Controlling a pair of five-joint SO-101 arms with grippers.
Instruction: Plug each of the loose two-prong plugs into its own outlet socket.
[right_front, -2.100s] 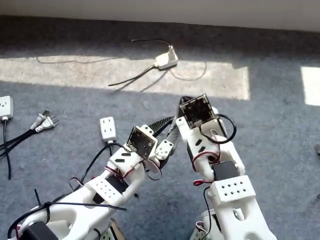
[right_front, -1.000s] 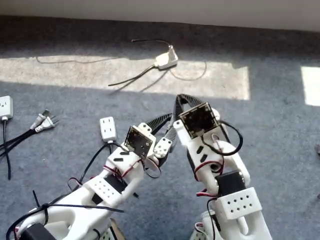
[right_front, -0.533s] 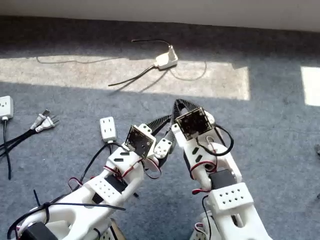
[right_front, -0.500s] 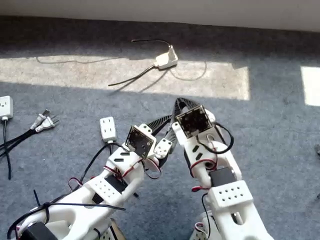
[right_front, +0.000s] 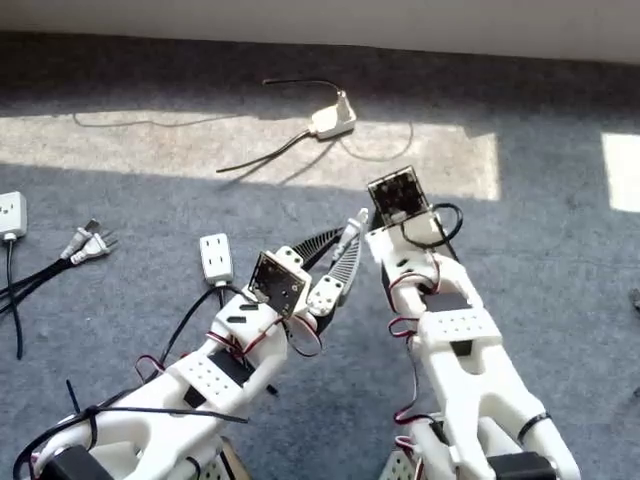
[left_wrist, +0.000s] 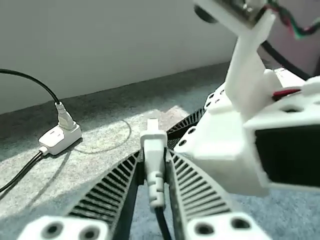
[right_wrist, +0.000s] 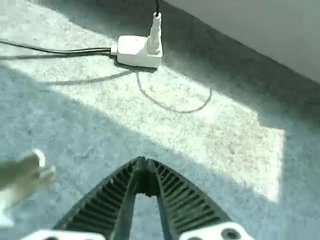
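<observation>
The left hand (left_wrist: 156, 159) is pinching a white two-prong plug (left_wrist: 153, 142) between its black ribbed fingers (left_wrist: 112, 187). The plug lies lengthwise in the grip, with its head past the fingertips and its dark cord (left_wrist: 161, 225) running back between the fingers toward the wrist. In the high view this arm comes in from seven o'clock and is held well above the grey carpet (right_front: 540, 230). Its hand points toward one o'clock near the middle of the view, and the plug's head is just beside the right arm's wrist.

The right hand (right_wrist: 146, 176) is pressed together with nothing between its fingers, the tips meeting above the carpet. Its arm rises from five o'clock and stretches toward twelve. The wrist camera board (right_front: 398, 198) is uppermost, on the three o'clock side of the left hand.

A white outlet socket (right_front: 215, 257) lies face up on the carpet at nine o'clock from the left hand, near that arm's wrist. At the nine o'clock edge of the high view sits another white outlet (right_front: 11, 215). A pair of loose plugs (right_front: 90, 243) on dark cords lies just beside it. Toward twelve o'clock, in the sunlit patch (right_front: 440, 160), a third outlet (right_front: 333, 121) has a plug already in it, well apart from both hands.
</observation>
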